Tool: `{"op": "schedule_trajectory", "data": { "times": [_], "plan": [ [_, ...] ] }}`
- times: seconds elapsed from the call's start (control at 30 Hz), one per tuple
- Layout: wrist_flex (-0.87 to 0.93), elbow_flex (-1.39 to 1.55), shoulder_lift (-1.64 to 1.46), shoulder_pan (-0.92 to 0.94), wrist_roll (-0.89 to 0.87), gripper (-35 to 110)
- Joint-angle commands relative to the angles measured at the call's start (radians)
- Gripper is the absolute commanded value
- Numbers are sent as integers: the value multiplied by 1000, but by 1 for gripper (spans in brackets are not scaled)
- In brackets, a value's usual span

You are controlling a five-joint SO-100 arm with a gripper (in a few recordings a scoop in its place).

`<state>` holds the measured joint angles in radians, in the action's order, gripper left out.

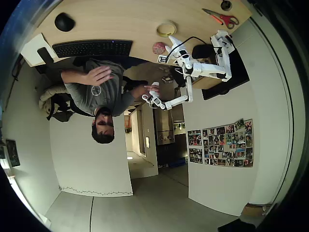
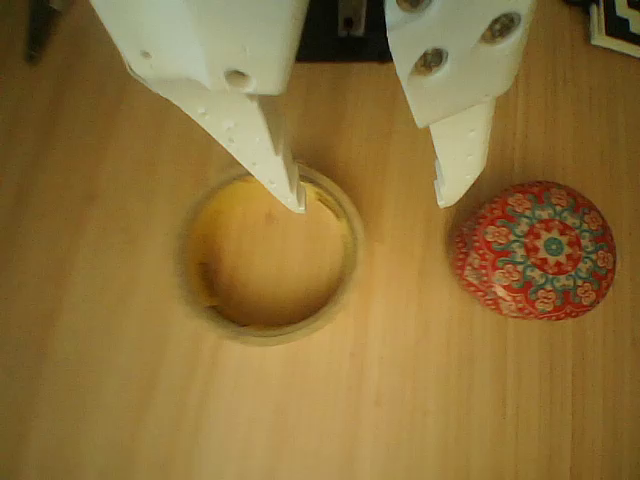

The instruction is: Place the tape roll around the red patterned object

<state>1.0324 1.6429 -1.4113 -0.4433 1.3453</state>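
In the wrist view the white gripper [image 2: 372,200] hangs over a pale wooden table [image 2: 100,400] with its two fingers spread apart and nothing between them: one fingertip [image 2: 290,190] sits over the near inner edge of the tape roll [image 2: 268,262], the other ends in the gap between the roll and the red patterned object [image 2: 535,250]. Whether the first fingertip actually touches the roll's rim or only hangs above it cannot be told from this angle. The tape roll lies flat on the wood, a cream-yellow ring with its open centre showing the table through it. Just to its right in this view, apart from it and not inside it, lies the red patterned object, a rounded red thing covered in small pale flowers with a teal star at its middle. No brand, label or readable writing shows on the roll, the red object or the gripper; a black-and-white patterned card [image 2: 615,25] sits at the top right corner, its marks too cropped to read. In the overhead view the tape roll [image 1: 166,29] lies on the table [image 1: 120,19] just beside the red patterned object [image 1: 159,47], with the white arm [image 1: 203,65] reaching toward them, red-handled scissors [image 1: 223,18] farther along the table, and a black keyboard [image 1: 91,48] and a black mouse [image 1: 63,21] well apart. A person [image 1: 99,92] in a grey shirt sits behind the table.
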Motion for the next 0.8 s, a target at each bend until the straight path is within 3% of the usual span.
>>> {"op": "schedule_trajectory", "data": {
  "times": [0.0,0.27,0.47,0.77],
  "plan": [
    [-48,11,28,-44,-23,34],
    [-106,-25,156,-72,-43,29],
    [-109,-55,176,-71,-37,2],
    [152,-333,170,-55,11,0]
  ]
}}
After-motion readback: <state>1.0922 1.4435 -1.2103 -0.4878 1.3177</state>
